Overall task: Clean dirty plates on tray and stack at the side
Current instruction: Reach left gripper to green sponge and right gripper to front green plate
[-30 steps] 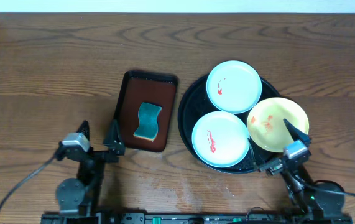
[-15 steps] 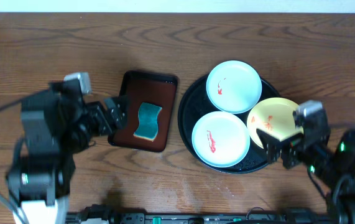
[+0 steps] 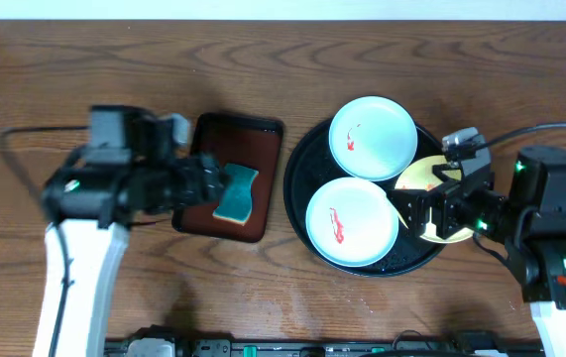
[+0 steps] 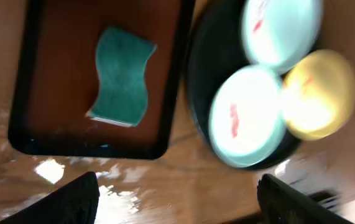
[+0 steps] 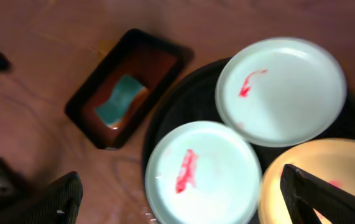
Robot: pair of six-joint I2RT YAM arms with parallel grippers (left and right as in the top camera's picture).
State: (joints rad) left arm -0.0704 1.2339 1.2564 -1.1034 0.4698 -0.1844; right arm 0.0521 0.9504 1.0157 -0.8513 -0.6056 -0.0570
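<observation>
Three smeared plates (image 3: 352, 220) on the black tray (image 3: 298, 167), overhead hides part of the yellow plate (image 5: 345, 158) beneath the right gripper (image 5: 186, 198), wrist views show both grippers spread empty, left gripper (image 4: 183, 196) by the sponge (image 3: 235, 193).

- A brown wooden counter (image 3: 84, 79) with wavy grain fills the overhead view.
- A pale white strip (image 3: 283, 8) runs along its far edge.
- Bright glare patches (image 4: 50, 169) lie on the wood.

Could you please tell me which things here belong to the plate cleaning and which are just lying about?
Job: black tray, far mint plate, near mint plate, yellow plate, sponge, likely for wiping.
Lying about: brown tray, merely holding the sponge.
</observation>
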